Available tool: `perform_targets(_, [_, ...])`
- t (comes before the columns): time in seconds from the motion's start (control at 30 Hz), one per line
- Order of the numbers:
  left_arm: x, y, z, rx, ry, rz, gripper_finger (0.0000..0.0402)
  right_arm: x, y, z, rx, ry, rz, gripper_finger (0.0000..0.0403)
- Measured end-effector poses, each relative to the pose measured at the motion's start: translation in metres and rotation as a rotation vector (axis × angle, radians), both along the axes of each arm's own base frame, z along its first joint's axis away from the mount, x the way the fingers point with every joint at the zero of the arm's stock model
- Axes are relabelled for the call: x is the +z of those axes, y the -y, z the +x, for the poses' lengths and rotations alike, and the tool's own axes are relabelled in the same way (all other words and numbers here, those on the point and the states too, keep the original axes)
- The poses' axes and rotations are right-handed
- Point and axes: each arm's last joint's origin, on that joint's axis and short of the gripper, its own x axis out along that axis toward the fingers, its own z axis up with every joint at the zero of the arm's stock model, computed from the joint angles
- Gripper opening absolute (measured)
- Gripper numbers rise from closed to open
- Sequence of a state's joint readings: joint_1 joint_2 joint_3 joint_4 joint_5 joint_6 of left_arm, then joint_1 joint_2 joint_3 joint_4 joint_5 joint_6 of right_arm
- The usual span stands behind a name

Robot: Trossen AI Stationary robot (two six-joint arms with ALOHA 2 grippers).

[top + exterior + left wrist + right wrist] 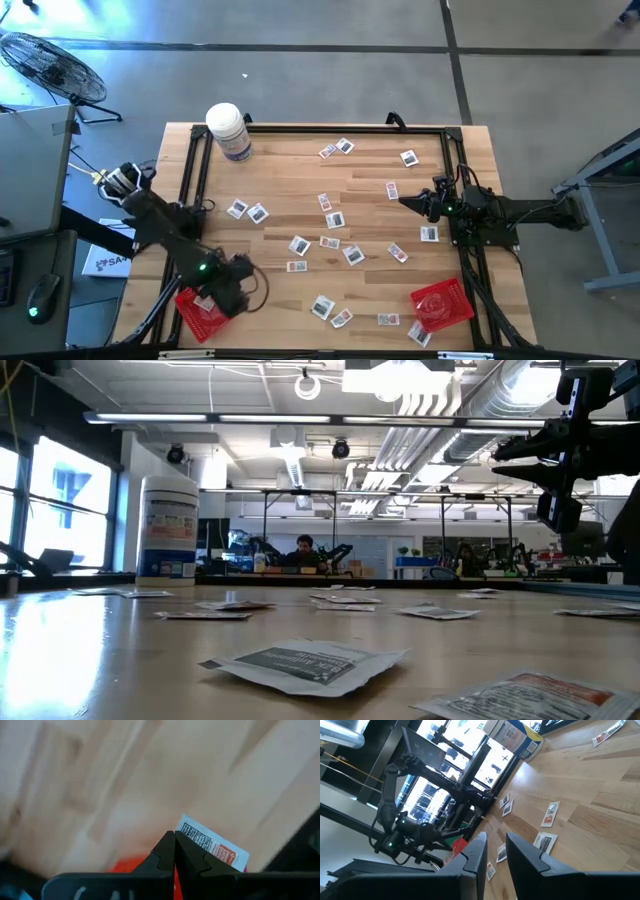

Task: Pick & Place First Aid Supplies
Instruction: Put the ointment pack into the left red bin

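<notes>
Several small white first aid packets lie flat and scattered over the wooden table; the closest one in the low view is a packet near the front. My left gripper points down over the near left corner, above a red tray, and is shut on one packet. My right gripper waits level at the table's right side, open, with nothing between its fingers. My left gripper pinches the packet by one edge between its two fingertips, coming from above and pointing down. The packet sticks out sideways from the fingertips, lifted clear of the table, over the edge of the red tray.
A large white bottle stands at the far left corner. A second red tray sits at the near right with a packet beside it. A black frame runs along the table's edges. A person sits in the room beyond the table.
</notes>
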State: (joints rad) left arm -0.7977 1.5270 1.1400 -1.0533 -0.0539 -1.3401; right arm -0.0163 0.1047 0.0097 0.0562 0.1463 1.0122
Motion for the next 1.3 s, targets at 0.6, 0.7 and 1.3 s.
perform_targets(0.6, [-0.021, 0.043, -0.082, 0.275, -0.106, -0.008, 0.0000, 0.000, 0.000, 0.000, 0.000, 0.000, 0.000, 0.0064])
perform_targets(0.7, [-0.032, 0.038, -0.087, 0.306, -0.171, 0.015, 0.0000, 0.000, 0.000, 0.000, 0.000, 0.000, 0.000, 0.0064])
perform_targets(1.3, [-0.040, 0.032, -0.089, 0.322, -0.168, 0.056, 0.0036, 0.000, 0.000, 0.000, 0.000, 0.000, 0.000, 0.0064])
